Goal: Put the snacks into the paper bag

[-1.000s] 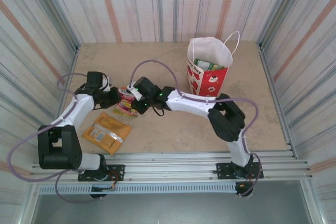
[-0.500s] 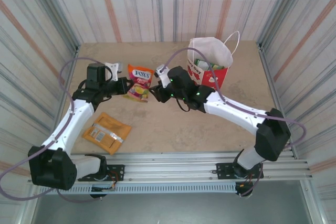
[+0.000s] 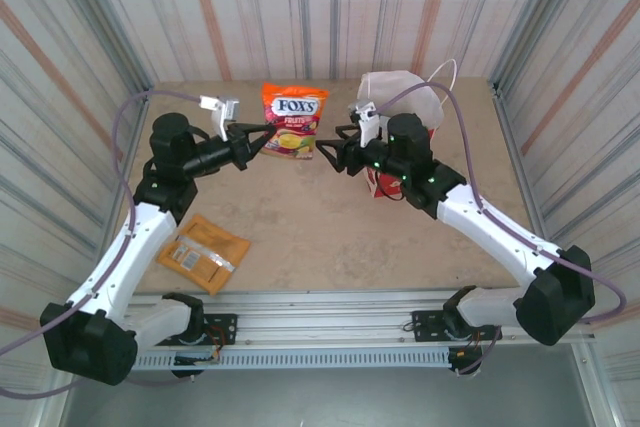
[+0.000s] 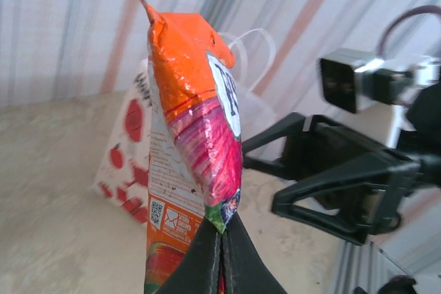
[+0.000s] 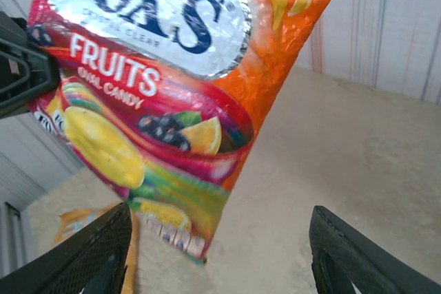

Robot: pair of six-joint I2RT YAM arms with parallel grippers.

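Note:
My left gripper is shut on the lower corner of a red and orange Fox's candy bag and holds it upright in the air at the back middle. In the left wrist view its jaws pinch the candy bag edge-on. My right gripper hangs open just right of the packet without touching it; its fingers frame the candy bag. The red paper bag stands behind my right arm, partly hidden. A flat orange pouch lies at the front left.
The tan table is walled by striped corrugated panels on three sides. An aluminium rail runs along the near edge. In the left wrist view the paper bag stands behind the packet, with my right gripper to its right.
My left arm has lifted the candy bag off the table and carried it up and back. My right arm has swung right toward the paper bag, and its jaws have spread wider.

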